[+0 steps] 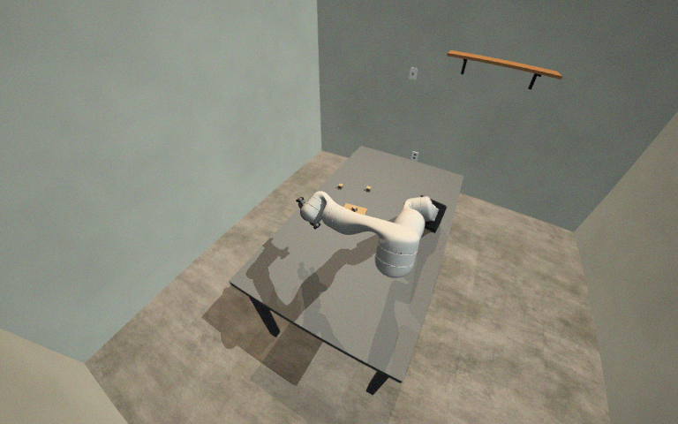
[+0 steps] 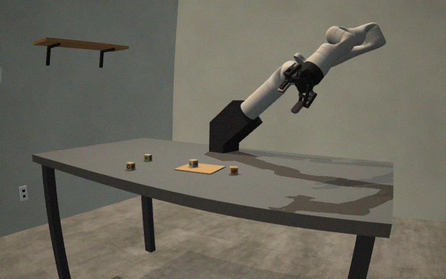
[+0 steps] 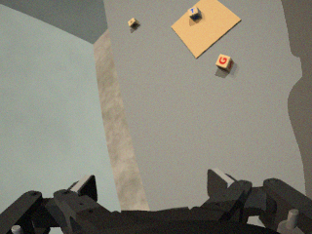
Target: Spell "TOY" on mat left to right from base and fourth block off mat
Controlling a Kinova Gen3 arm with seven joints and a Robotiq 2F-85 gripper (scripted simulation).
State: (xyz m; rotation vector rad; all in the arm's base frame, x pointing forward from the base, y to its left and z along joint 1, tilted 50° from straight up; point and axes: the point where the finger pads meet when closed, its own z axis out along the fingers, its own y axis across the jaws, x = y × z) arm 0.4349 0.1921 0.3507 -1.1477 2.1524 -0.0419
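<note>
My gripper (image 1: 306, 214) (image 2: 289, 98) (image 3: 151, 185) is open and empty, high above the table and away from the blocks. The tan mat (image 1: 363, 210) (image 2: 210, 168) (image 3: 214, 31) lies flat. A block with blue letters (image 1: 354, 208) (image 2: 193, 163) (image 3: 194, 13) sits on it near one edge; its top seems to read T. A block with a red G on top (image 2: 233, 170) (image 3: 223, 61) lies just off the mat. A block with dark letters (image 1: 340, 185) (image 2: 130, 165) (image 3: 133, 22) and a block with green letters (image 1: 368, 188) (image 2: 147, 157) stand off the mat. Their top letters are unreadable.
The grey table (image 1: 389, 170) (image 2: 98, 157) (image 3: 166, 122) carries the black robot base (image 1: 439, 220) (image 2: 226, 128). The dark-lettered block is near the table's long edge. A wooden shelf (image 1: 500, 63) (image 2: 85, 45) hangs on the wall. The arm hides the G block in the top view.
</note>
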